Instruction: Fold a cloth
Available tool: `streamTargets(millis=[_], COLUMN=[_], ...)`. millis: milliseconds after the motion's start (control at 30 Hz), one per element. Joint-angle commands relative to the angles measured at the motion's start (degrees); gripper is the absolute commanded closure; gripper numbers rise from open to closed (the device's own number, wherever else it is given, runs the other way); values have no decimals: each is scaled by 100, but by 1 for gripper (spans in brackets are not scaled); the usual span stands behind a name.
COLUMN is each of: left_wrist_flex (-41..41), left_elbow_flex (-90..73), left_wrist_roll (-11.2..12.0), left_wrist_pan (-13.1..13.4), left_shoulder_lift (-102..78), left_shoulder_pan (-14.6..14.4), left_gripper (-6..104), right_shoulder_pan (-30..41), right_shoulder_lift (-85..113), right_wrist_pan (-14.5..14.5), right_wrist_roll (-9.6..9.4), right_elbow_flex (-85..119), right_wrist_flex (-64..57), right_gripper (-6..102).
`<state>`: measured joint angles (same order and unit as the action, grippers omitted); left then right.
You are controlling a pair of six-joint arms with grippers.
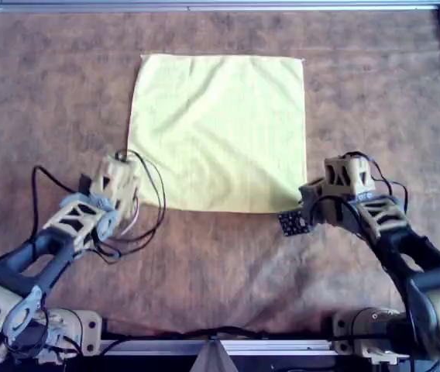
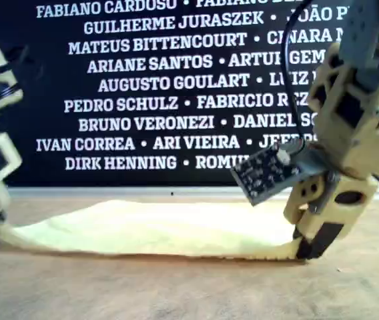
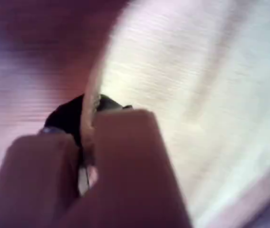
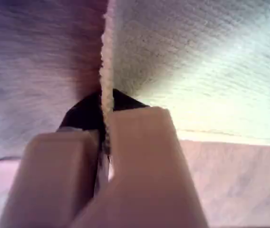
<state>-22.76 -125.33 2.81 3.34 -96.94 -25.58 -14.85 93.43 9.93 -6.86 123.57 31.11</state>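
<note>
The pale yellow cloth lies spread as a square on the brown mat. My left gripper is at the cloth's near corner on the overhead view's left. In the left wrist view its fingers are shut on the cloth's edge. My right gripper is at the near corner on the overhead view's right, and its fingers pinch the cloth's hem. In the exterior view the cloth rests low on the mat, with the right gripper at its corner on that view's right.
A metal frame rail borders the mat at the far side and both sides. A small black circuit board hangs off the right arm's wrist. Loose black cables loop beside the left arm. A dark wall with white names stands behind.
</note>
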Motion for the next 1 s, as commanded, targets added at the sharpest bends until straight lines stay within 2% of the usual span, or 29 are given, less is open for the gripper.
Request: streamTargets(millis=[0,133,333,467,700,767,833,967], left_wrist_flex=[35,35,26,44,176,193,202,202], left_elbow_flex=[-229,-624,-879,-791,-88,281,677,1582], left_wrist_roll=[-35,-35,-44,-44,-53,-62,-167,-659], left_wrist_pan=[-26,-18,18,62,79,53,-9,-9], left_shoulder_lift=[-343,-694,-1187,-1187,-1072,-1028,-861,-176], left_shoulder_pan=[-316,-536,-536,-475,-431,-299,-141,97], left_gripper=[99,99,99,99,98,98,98,98], right_shoulder_pan=[-26,-18,-18,-18,70,79,105,105], right_shoulder_lift=[1187,1846,2013,1995,1898,1767,1652,1424], right_wrist_pan=[35,35,35,35,-62,-62,-70,-70], right_wrist_roll=[26,-44,-62,9,18,18,18,26], right_elbow_flex=[176,738,1099,967,932,914,896,905], right_wrist_flex=[343,369,264,176,-1283,-1767,-2268,-3437], right_gripper=[97,97,97,97,97,97,97,97])
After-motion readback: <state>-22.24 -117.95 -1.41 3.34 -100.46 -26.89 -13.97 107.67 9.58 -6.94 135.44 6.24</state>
